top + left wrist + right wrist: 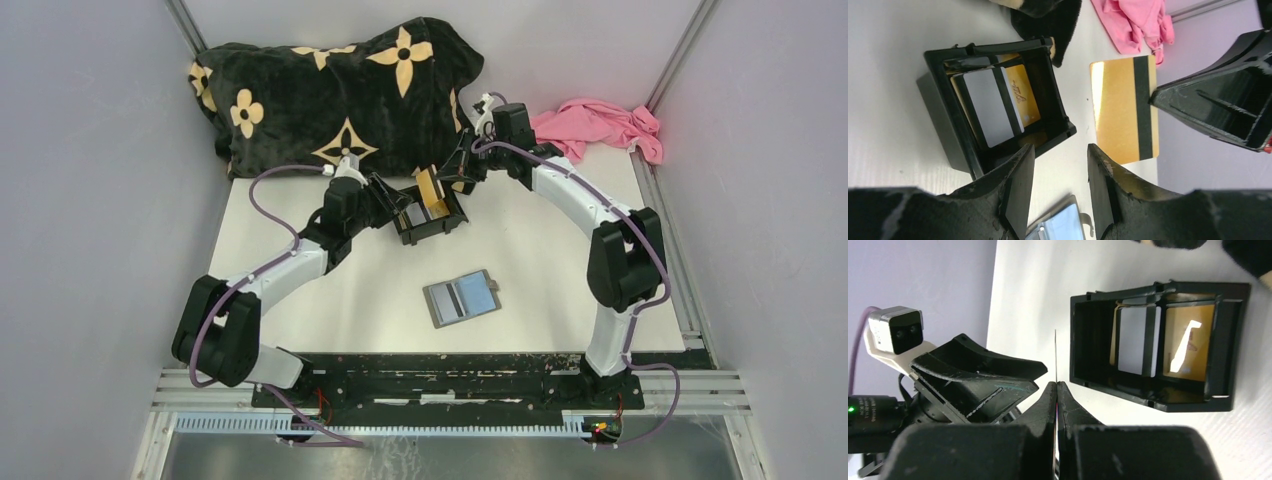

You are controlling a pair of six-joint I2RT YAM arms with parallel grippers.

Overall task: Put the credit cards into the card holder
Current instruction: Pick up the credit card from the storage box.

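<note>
My right gripper is shut on a gold card and holds it above the black plastic box. The card's magnetic-stripe side shows in the left wrist view; it is edge-on in the right wrist view. My left gripper is open and empty, close to the box and the held card. The box holds a silvery card over another gold card. The grey card holder lies open on the table, apart from both grippers. No black card shows.
A black blanket with tan flowers lies along the table's back edge behind the box. A pink cloth lies at the back right. Grey walls close in both sides.
</note>
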